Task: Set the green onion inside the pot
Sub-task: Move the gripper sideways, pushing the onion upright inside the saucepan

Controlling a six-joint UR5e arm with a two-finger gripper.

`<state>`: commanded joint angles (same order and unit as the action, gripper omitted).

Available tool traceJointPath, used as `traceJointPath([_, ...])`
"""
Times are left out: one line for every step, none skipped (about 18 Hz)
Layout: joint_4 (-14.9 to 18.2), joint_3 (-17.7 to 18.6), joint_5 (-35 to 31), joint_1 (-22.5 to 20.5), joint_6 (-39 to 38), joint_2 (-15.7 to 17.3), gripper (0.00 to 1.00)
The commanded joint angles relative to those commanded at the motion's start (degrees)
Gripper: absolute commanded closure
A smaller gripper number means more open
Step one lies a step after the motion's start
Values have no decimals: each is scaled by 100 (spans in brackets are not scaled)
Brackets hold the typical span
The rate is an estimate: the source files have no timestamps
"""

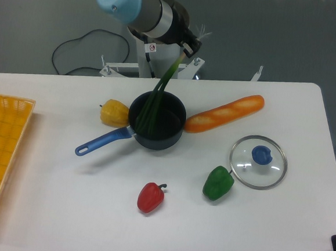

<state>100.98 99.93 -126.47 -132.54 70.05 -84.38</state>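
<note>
Now your jaws pinch the green onion [158,96] by its pale end, leaves slanting down-left into the pot [157,120].

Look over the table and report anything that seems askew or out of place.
The green onion stands out: it leans steeply, its dark leaves down inside the pot while its pale end is pinched in the gripper above the rim. The glass lid lies apart on the table, right of the pot. Nothing looks spilled or damaged.
</note>
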Motion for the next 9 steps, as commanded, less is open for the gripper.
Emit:
traceJointPath([44,0,-9,-9,0,0,85])
traceJointPath([45,9,-26,-9,-9,18,85])
traceJointPath([53,17,-44,-17,-9,44,85])
traceJointPath([88,52,-88,-26,-17,79,85])
traceJointPath([106,61,-131,-26,-26,88,85])
traceJointPath([124,70,-141,-18,-35,88,85])
traceJointPath([132,79,-149,-18,-44,62,85])
traceJointPath([133,96,-158,-9,-53,44,85])
traceJointPath([133,97,-193,-9,-70,35,85])
